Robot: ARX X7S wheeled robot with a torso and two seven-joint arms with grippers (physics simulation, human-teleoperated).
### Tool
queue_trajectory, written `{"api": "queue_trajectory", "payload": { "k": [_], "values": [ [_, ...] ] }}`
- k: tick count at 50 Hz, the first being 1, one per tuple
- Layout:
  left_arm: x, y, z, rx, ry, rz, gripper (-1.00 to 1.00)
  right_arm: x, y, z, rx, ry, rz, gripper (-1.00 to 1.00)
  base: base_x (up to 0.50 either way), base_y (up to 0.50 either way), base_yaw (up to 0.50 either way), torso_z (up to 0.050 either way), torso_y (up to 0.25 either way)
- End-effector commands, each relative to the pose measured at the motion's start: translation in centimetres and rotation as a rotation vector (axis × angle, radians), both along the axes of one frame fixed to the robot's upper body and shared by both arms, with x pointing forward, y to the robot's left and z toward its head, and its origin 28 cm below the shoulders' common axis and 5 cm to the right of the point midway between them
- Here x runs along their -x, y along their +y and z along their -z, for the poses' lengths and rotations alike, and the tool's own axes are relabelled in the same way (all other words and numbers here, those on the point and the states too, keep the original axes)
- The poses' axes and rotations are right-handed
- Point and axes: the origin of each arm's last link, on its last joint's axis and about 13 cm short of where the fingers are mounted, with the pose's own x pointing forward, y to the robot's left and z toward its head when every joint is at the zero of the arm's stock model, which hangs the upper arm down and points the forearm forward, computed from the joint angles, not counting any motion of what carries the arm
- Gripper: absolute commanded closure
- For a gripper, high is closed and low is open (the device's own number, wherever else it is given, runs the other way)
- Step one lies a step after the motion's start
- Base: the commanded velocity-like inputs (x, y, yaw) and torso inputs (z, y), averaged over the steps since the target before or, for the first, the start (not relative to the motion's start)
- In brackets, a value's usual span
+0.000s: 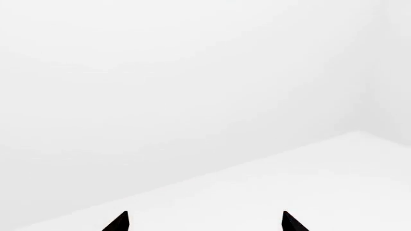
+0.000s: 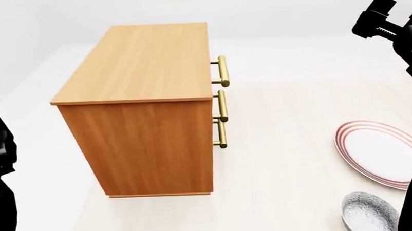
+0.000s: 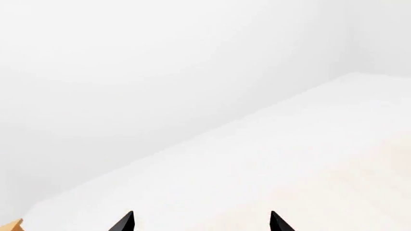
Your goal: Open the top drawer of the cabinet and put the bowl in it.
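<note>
Cabinet (image 2: 148,117) shut, bowl (image 2: 367,212) on the tabletop (image 2: 276,159) near the right arm — both hands spread wide and empty; the right hand (image 3: 200,222) should square onto the top drawer (image 2: 222,71) handle.

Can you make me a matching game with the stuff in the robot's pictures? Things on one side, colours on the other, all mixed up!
Things:
1. cabinet
2. drawer handles
3. plate
4. bowl

Colours:
A. white with red rings
B. orange-brown wood
C. blue-grey speckles
D. shiny brass

Pairs: 1-B, 2-D, 3-A, 4-C
</note>
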Motion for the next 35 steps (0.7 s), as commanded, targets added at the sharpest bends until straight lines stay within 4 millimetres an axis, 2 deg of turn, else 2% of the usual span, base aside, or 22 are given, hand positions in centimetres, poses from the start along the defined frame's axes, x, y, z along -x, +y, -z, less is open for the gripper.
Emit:
{"api": "queue_trajectory", "payload": {
  "k": [1,21,24,29,35],
  "values": [
    [-0.1,0.0,-0.3,0.006,-0.008,0.003,-1.00,0.0,0.0,-0.1,-0.014,0.005,-0.003,-1.00,0.50,0.00,0.00,0.000,0.000],
    [-0.1,0.1,-0.8,0.013,-0.025,0.008,-1.00,-0.7,0.1,0.0,-0.013,0.054,0.027,-1.00,0.50,0.00,0.00,0.000,0.000],
    [-0.1,0.0,-0.7,0.008,-0.022,0.012,-1.00,-1.5,0.8,0.4,-0.064,0.086,0.010,-1.00,0.00,0.00,0.00,0.000,0.000],
    [-0.2,-0.1,-0.8,-0.001,-0.018,0.022,-1.00,-3.4,3.7,1.5,-0.159,0.022,-0.182,-1.00,0.00,0.00,0.00,0.000,0.000],
    [-0.3,-0.2,-0.7,-0.003,-0.016,0.031,-1.00,-5.2,6.1,3.4,-0.496,0.015,-0.368,-1.00,0.00,0.00,0.00,0.000,0.000]
  ]
}}
